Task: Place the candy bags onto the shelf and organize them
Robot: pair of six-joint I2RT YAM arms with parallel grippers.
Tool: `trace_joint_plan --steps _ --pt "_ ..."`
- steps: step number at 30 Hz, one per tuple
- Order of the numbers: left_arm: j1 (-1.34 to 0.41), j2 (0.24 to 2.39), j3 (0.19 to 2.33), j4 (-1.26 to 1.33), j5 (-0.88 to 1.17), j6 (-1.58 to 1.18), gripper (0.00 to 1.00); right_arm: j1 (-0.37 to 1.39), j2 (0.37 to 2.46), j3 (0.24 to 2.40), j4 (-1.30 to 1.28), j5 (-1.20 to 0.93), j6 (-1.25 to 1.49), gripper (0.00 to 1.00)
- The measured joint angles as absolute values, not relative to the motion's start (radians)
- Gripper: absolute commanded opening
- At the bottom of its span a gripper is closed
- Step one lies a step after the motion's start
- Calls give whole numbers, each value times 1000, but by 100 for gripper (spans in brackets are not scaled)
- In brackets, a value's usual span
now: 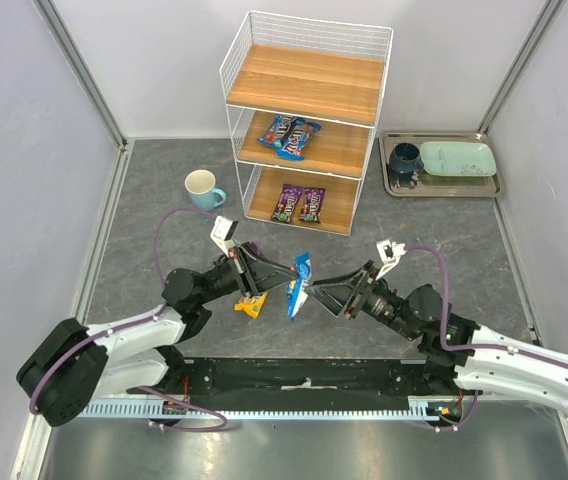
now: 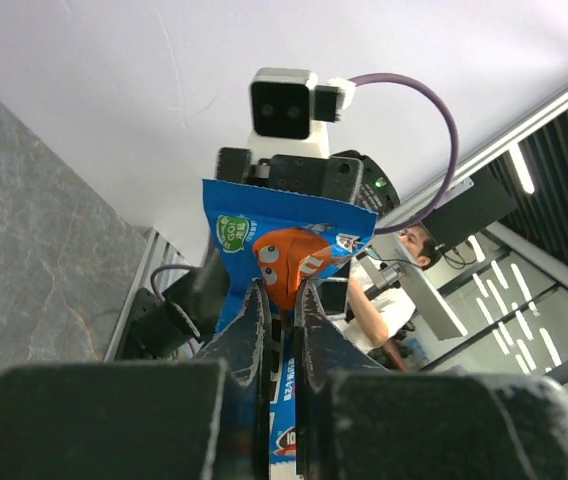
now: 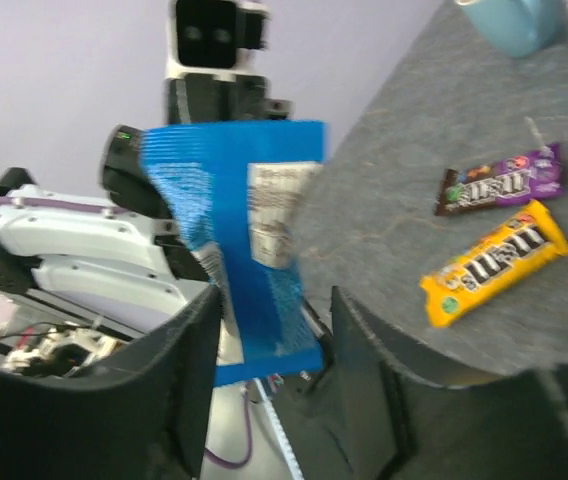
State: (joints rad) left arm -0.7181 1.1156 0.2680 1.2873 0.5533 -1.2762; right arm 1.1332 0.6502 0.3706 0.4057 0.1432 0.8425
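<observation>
Short of the shelf [image 1: 304, 80]: blue candy bag [image 1: 298, 285] held aloft.
Left gripper [image 2: 279, 295] pinches the bag; right gripper [image 3: 274, 300] stands spread around it. Single narrow grip may let it twist and drop.

blue candy bag [image 1: 298, 285] upright mid-air; yellow bag [image 1: 250, 307] flat; blue pair [image 1: 290, 134], purple pair [image 1: 298, 203] on shelf [image 1: 309, 80]

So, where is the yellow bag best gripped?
Probably at a short end, from above: the yellow bag lies flat on the table, and the purple bag sits close along one long side, leaving little room there for a finger.
</observation>
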Motion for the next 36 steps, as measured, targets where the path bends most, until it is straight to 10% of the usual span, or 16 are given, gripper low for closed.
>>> trace_joint_plan --steps 11,24,28,36 --pt "-747 781 585 509 302 -901 2 1138 585 508 -6 307 780 60" --pt "-804 1159 734 -149 -173 -738 2 1266 703 564 -160 499 755 61" --pt "-896 1271 731 -229 -273 -739 52 1266 628 563 -190 531 762 61" --pt "-947 1322 768 -267 -358 -747 85 1266 599 563 -243 557 772 60"
